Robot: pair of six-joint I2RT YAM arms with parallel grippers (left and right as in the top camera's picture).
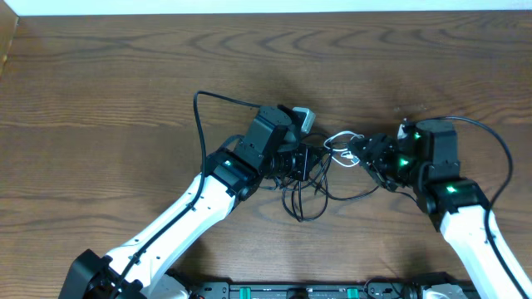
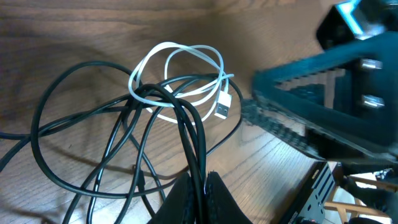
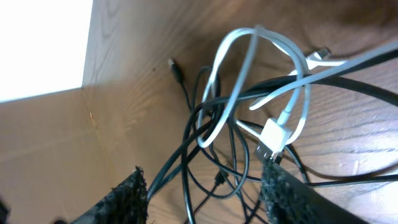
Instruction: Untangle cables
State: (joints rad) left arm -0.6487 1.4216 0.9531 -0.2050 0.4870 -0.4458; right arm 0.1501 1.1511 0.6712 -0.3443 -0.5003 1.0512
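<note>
A knot of thin black cables (image 1: 303, 195) lies at the table's middle, with a short white cable (image 1: 341, 141) looped through its top. My left gripper (image 1: 299, 162) is shut on two black strands (image 2: 200, 186) that rise from the tangle. The white loop (image 2: 180, 62) and its USB plug (image 2: 222, 106) lie just beyond it. My right gripper (image 1: 357, 152) stands open around the tangle from the other side. Black strands (image 3: 186, 143) run between its fingers (image 3: 134, 193), and the white plug (image 3: 273, 134) hangs just above the right-hand finger.
A small black plug end (image 3: 176, 67) lies loose on the wood behind the tangle. The right arm's body (image 2: 311, 118) fills the right of the left wrist view. A black rail (image 1: 291, 291) runs along the table's front edge.
</note>
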